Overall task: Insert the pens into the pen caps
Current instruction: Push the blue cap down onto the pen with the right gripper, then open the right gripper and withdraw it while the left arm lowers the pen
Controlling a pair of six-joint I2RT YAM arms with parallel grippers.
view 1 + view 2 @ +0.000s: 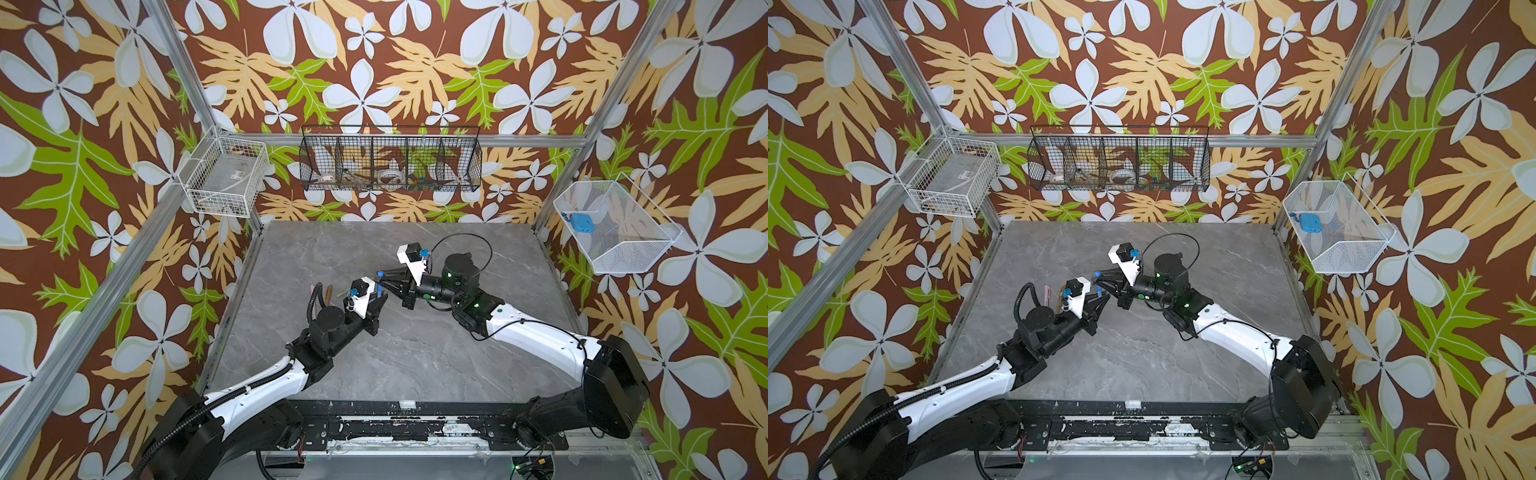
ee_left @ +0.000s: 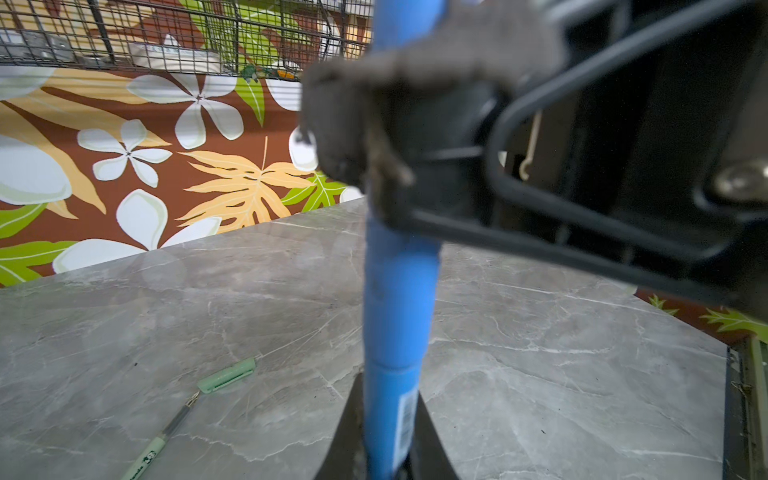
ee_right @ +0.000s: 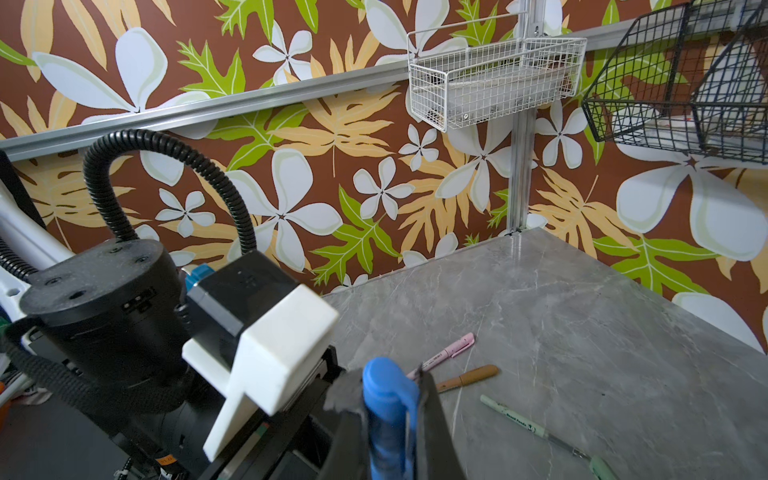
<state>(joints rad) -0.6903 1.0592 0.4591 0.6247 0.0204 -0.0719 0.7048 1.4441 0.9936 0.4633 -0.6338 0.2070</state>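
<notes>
Status: we put this at three pens of four, with the third not yet released.

Blue pen is pinched in the left jaws, which are closed narrow on its barrel, and it is held up off the worktop. Right jaws are clamped on the blue cap. Both top views show the two sets of jaws meeting tip to tip over the middle of the worktop. In the left wrist view, cap and barrel run in one straight line with the place where they meet hidden behind the right jaws. We judge the cap is on. We cannot tell whether it is pushed fully home.

Pink pen and brown pen lie close together on the worktop. Each looks capped to us, but their near ends are hidden behind the right jaws, so that stays a judgement.

Green pen is still uncapped and lies flat with its dark tip bare. Green cap lies just beside that tip, not touching, roughly in line with the pen.

Remaining as we see it:
- confirm the blue cap is seated and set that pen down
- pick up the green pen and green cap and join them
</notes>
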